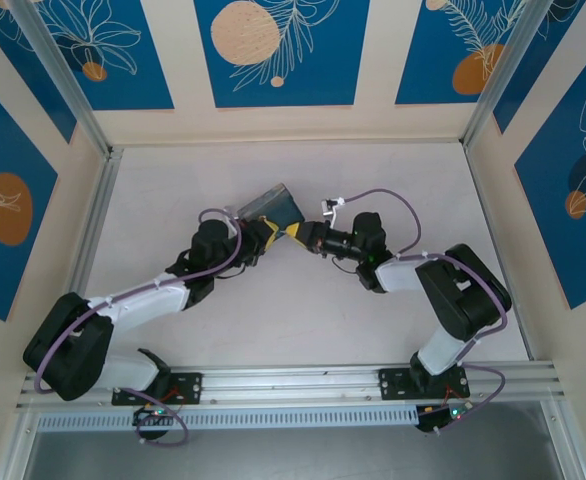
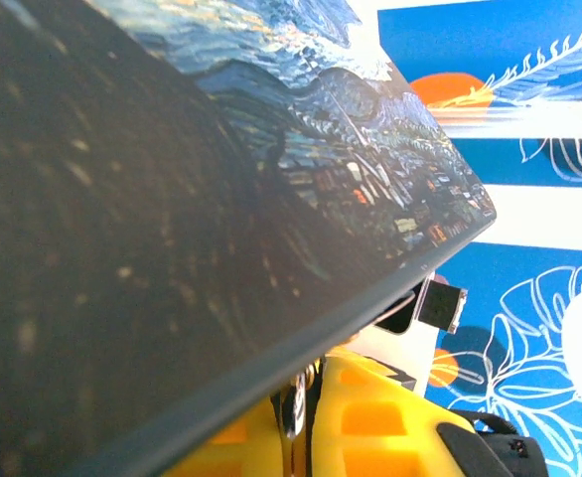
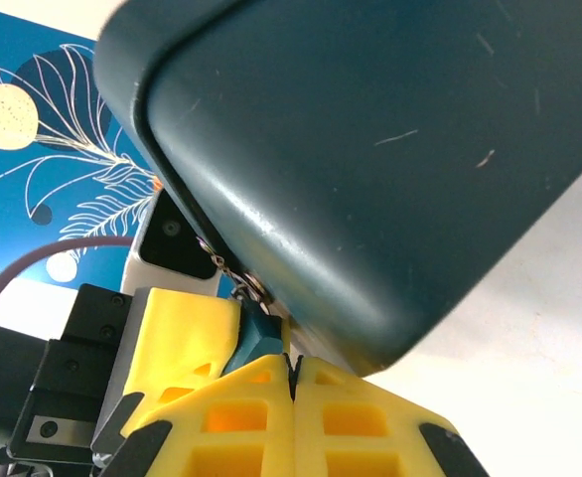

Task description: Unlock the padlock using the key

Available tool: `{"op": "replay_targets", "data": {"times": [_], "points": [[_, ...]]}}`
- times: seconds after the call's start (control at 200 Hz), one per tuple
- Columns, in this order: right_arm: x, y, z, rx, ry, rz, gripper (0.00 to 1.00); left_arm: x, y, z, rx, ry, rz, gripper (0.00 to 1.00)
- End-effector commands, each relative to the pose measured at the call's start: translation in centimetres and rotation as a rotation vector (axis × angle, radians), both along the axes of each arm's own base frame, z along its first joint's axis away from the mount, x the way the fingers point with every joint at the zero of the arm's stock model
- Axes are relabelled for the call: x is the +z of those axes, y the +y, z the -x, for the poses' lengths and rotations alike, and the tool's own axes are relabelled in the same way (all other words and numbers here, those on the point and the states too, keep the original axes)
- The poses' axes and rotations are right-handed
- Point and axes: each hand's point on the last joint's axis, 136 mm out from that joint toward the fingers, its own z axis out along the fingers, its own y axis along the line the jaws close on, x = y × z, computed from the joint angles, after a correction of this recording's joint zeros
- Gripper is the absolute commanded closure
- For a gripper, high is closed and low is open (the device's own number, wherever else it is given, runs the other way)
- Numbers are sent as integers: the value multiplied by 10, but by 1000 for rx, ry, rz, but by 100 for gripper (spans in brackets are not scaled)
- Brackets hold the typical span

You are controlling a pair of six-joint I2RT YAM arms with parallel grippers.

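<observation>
Left wrist view is looking along the painted lid of the tin [image 2: 221, 199]. Below its edge the left fingers [image 2: 321, 402] are sitting nearly together with a thin metal piece [image 2: 292, 405] in the slit between them; whether that piece is lock or key I cannot tell.

Right wrist view is showing the padlock [image 3: 257, 343], a small blue-green block hanging just under the tin's corner from a small ring [image 3: 248, 289]. It is touching the inner side of one left finger and lying just left of and above the right fingertips. The right fingers [image 3: 306, 390] are pressing pad to pad along a closed seam; whether the key is pinched between them I cannot tell. Both pairs of fingers are meeting tip to tip beside the tin, above the tabletop [image 1: 323, 330].

The step in hand looks like lining the key up with the keyhole. Doing it well probably means the left fingers holding tin and padlock steady, with the keyhole turned toward the right fingers. The right side would then be creeping in straight along the keyhole and twisting gently, without dragging the lock sideways.
</observation>
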Motion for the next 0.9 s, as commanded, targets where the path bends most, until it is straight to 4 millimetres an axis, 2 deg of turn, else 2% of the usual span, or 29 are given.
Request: {"op": "replay_targets", "data": {"times": [0.0,0.39,0.625,0.895], "points": [[25,15,33,131,-113,-33,100,51,-37,26,-241,-192,49,100],[25,10,34,73,-107,-50,100,52,-38,16,-189,-149,139,100],[41,12,29,15,-88,-102,100,58,-34,6,-106,-81,270,100],[69,20,25,31,-110,-123,100,67,-39,8,-127,-71,286,100]]}}
